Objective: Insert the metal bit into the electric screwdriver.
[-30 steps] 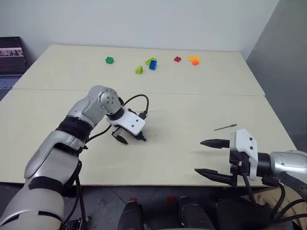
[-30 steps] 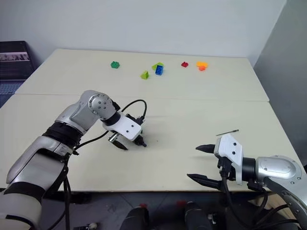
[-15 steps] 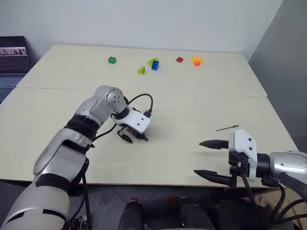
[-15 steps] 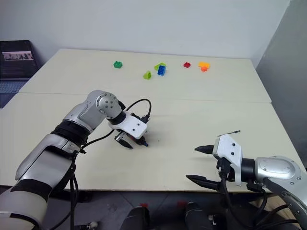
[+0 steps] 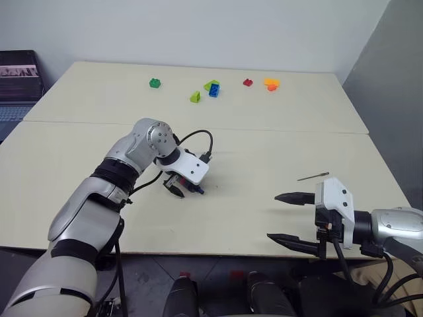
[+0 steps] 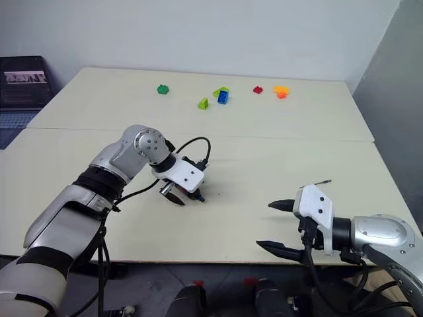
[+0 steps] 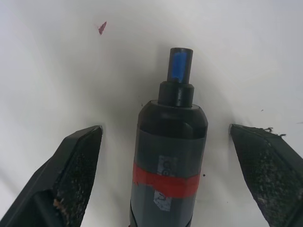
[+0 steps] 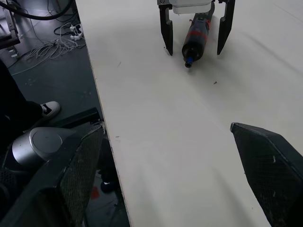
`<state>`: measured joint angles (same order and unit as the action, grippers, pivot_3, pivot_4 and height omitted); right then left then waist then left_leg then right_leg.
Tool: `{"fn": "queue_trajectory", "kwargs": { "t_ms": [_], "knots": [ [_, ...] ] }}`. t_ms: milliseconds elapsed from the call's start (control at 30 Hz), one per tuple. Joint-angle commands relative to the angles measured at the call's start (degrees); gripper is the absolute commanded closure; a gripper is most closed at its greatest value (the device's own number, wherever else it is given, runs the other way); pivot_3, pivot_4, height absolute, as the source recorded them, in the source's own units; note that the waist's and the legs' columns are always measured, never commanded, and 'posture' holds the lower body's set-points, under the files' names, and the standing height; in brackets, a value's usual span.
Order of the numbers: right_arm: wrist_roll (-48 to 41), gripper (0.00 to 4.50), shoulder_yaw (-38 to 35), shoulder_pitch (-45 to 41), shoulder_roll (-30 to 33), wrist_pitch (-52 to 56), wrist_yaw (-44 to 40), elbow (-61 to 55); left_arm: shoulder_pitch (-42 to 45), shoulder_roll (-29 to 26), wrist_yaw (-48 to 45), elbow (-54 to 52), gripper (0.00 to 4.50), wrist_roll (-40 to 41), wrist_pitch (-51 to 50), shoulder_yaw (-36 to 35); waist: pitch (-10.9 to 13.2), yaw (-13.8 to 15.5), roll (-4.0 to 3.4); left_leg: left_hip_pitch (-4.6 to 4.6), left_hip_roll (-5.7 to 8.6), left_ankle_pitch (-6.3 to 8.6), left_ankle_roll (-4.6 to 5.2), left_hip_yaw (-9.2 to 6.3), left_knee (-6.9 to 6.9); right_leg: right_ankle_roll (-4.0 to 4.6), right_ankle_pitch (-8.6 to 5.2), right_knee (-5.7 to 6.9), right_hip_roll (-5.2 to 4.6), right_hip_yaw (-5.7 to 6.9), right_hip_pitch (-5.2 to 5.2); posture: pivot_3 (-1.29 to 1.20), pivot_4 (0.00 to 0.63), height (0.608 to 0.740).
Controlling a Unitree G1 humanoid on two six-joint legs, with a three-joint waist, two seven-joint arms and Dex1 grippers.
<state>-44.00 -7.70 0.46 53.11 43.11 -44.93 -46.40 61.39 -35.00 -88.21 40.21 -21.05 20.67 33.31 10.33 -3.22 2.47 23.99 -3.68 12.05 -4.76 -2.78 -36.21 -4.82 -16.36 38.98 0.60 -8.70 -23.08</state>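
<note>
Nothing is gripped yet: left gripper [image 5: 181, 191], jaws wide, straddles the electric screwdriver [image 7: 169, 165] lying mid-frame on the bench [image 5: 251, 152]; metal bit [image 5: 312, 176] lies centre-right, right gripper [image 5: 291, 218] open and empty

You have one electric screwdriver [image 7: 169, 161] on the desk [image 5: 264, 145] and one metal bit [image 5: 312, 176]. At the far side you can count seven toy bricks: one dark green brick [image 5: 154, 82], two light green bricks, one [image 5: 194, 96] near the front and one [image 5: 209, 84] just behind the single blue brick [image 5: 213, 91], one red brick [image 5: 247, 82], and two orange bricks [image 5: 269, 84]. You see two claws, one left claw [image 5: 180, 191] and one right claw [image 5: 285, 218].
</note>
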Motion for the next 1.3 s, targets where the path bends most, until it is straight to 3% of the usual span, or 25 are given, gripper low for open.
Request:
{"fn": "queue_trajectory", "kwargs": {
  "t_ms": [33,400,467,933,1200,1300],
  "knots": [
    [-0.6,0.0,-0.72,-0.19,0.55,-0.28,-0.1,-1.87,-1.74,1.06,-0.92,-1.56,0.44,0.43,-0.48,0.2,-0.04,0.0,-0.05,0.0,0.0,0.0,0.0,0.0,0.0,0.0,0.0,0.0,0.0,0.0,0.01,0.0,0.15,0.74],
    [-0.84,0.0,-0.83,-0.11,0.65,-0.18,-0.09,-1.91,-3.19,2.01,0.01,-2.86,2.59,-0.4,0.42,0.54,-0.18,0.14,-0.28,-0.15,0.01,-0.01,0.02,-0.02,-0.07,0.0,0.0,0.0,-0.01,0.01,0.22,0.0,0.15,0.74],
    [-0.97,0.0,-0.92,-0.18,0.73,-0.1,-0.12,-1.89,-3.34,2.28,-0.17,-3.24,2.8,-0.12,0.22,0.37,-0.19,0.14,-0.3,-0.19,0.02,-0.01,0.02,-0.03,-0.13,-0.01,0.0,0.0,-0.01,0.01,0.32,0.0,0.15,0.74],
    [-0.82,0.0,-1.2,-0.43,0.89,-0.42,-0.47,-1.47,-1.77,1.48,1.07,-1.92,2.83,2.34,1.35,-2.84,-0.18,0.14,-0.3,-0.19,0.04,-0.01,0.02,-0.09,-0.24,0.01,-0.01,-0.02,-0.01,0.03,0.41,0.0,0.15,0.74],
    [-2.82,0.0,-2.61,-1.17,-0.16,-0.07,0.59,-1.52,1.06,6.27,3.1,-8.63,2.84,15.75,-18.33,-14.97,-0.12,0.06,-0.25,-0.02,0.03,-0.01,0.02,-0.14,-0.41,-0.02,0.0,-0.03,-0.01,0.08,0.36,0.0,0.15,0.74],
    [-4.63,0.0,-3.68,-3.54,-1.35,-0.2,1.92,-0.56,0.64,8.52,8.82,-11.13,2.84,18.78,-23.96,-19.19,-0.12,0.02,-0.25,0.05,0.02,-0.01,0.02,-0.22,-0.41,-0.05,0.02,-0.02,0.0,0.17,0.31,0.0,0.15,0.74]
  ]
}}
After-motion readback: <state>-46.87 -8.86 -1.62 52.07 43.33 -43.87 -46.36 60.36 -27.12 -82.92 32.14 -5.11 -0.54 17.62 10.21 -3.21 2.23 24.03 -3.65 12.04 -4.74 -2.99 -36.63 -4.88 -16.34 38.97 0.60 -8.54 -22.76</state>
